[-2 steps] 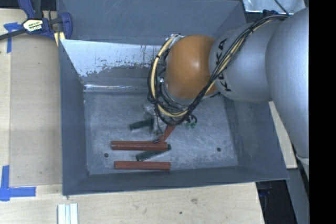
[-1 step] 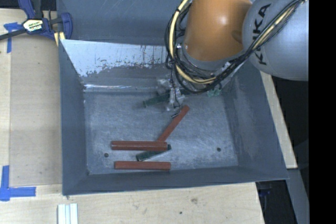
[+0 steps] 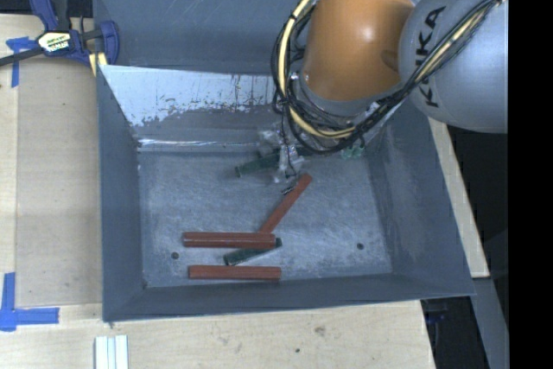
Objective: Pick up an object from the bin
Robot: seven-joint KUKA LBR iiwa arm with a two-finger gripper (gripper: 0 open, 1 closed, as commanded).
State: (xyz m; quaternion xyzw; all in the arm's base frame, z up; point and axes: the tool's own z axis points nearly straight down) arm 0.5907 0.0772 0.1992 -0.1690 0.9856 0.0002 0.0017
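- Camera view, front of the bin [image 3: 121, 212]: a red-brown stick [image 3: 233, 273], a short dark green piece [image 3: 252, 256] and a second stick [image 3: 226, 239] lie close together.
- A slanted stick [image 3: 285, 205] rises toward mid-bin.
- The gripper [image 3: 285, 162] hangs low over its upper end, beside a dark green thing [image 3: 253, 168]; its grasp cannot be told.

Three flat reddish-brown sticks [image 3: 227, 239] [image 3: 234, 273] [image 3: 286, 201] are seen within the scuffed grey metal bin [image 3: 121, 186]. A small dark green piece [image 3: 251, 256] is seen near its front wall.

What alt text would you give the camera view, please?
The gripper is over the bin's back middle, beside a dark green piece. Three red-brown sticks and another green piece lie nearer the front.
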